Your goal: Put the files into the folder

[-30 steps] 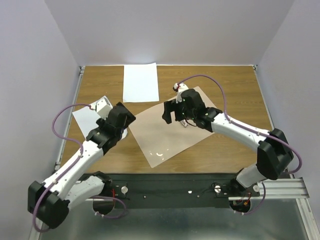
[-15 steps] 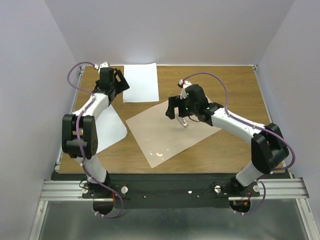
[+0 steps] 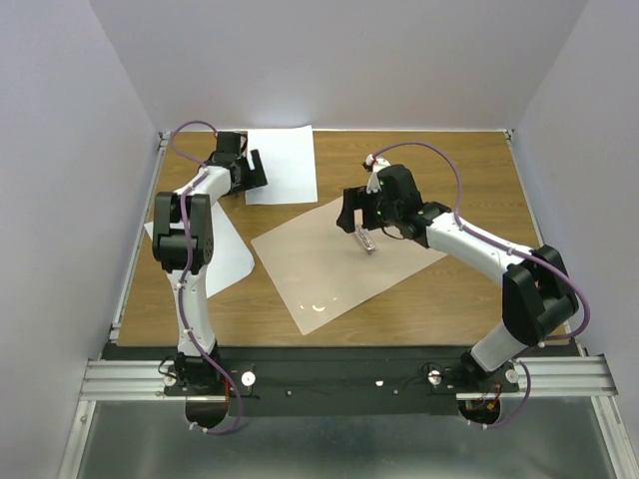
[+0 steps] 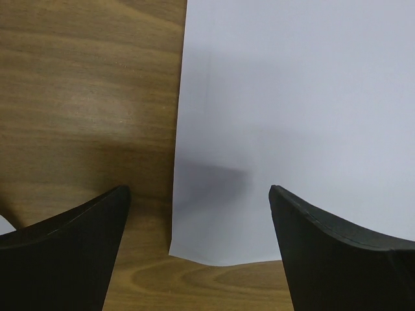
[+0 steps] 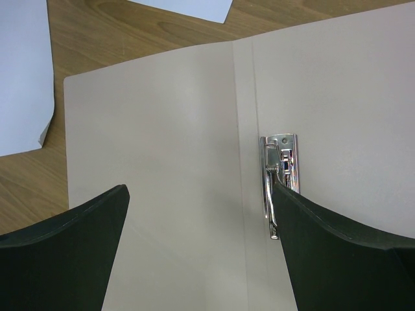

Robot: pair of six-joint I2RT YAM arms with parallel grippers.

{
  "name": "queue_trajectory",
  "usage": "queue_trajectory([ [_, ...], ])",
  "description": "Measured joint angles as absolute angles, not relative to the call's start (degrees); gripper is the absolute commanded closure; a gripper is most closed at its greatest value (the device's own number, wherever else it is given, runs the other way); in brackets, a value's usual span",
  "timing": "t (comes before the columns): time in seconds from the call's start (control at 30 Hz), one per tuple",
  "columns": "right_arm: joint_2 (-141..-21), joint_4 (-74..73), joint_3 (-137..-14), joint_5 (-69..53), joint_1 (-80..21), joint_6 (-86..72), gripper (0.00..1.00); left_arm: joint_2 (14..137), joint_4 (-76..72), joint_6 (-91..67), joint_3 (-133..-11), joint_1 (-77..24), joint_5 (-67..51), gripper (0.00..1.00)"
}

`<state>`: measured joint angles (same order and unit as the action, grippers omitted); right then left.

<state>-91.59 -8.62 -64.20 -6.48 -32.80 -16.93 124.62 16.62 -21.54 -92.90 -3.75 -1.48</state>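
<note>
Spread wide, the left hand (image 4: 198, 191) is straddling an edge of the far sheet (image 4: 292, 97), apparently to grip it, while the right hand (image 5: 200, 188), equally wide, is hovering over the clip (image 5: 280, 175) of the folder (image 5: 162, 129).

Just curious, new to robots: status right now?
Left fingers open over far sheet. Right fingers open above folder clip. Near sheet outside folder. Nothing blocking.

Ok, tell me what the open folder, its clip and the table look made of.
Folder: probably thin card, pale and slightly glossy; a glare spot shows near its front corner. Clip: metal, with mirror-bright reflections. Table: brown wood grain, possibly laminate.
</note>
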Motion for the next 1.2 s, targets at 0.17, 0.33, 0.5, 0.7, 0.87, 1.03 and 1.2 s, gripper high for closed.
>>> queue_trajectory([
  [0.17, -91.59, -8.62, -64.20, -6.55, -32.47, -16.95, 0.00, 124.73, 17.72, -21.65, -93.21, -3.75, -1.26, 0.16],
  [0.33, -91.59, -8.62, -64.20, -6.61, -32.12, -16.99, 0.00, 124.36, 16.27, -21.89, -91.70, -3.77, -0.97, 0.21],
  [0.5, -91.59, -8.62, -64.20, -6.81, -32.10, -17.15, 0.00, 122.98, 15.11, -22.48, -89.21, -4.12, -0.08, 0.29],
  [0.7, -91.59, -8.62, -64.20, -6.96, -31.83, -17.19, 0.00, 122.89, 16.43, -22.70, -89.19, -5.56, 3.31, 0.39],
  [0.87, -91.59, -8.62, -64.18, -6.96, -31.77, -17.37, 0.00, 122.96, 19.51, -23.55, -90.17, -6.98, 5.10, 0.45],
  [1.03, -91.59, -8.62, -64.12, -6.96, -31.75, -17.58, 0.00, 122.96, 21.63, -24.38, -90.63, -7.92, 6.24, 0.54],
  [1.2, -91.59, -8.62, -64.10, -6.96, -31.68, -17.91, 0.00, 122.98, 23.29, -25.32, -90.98, -8.49, 6.92, 0.71],
])
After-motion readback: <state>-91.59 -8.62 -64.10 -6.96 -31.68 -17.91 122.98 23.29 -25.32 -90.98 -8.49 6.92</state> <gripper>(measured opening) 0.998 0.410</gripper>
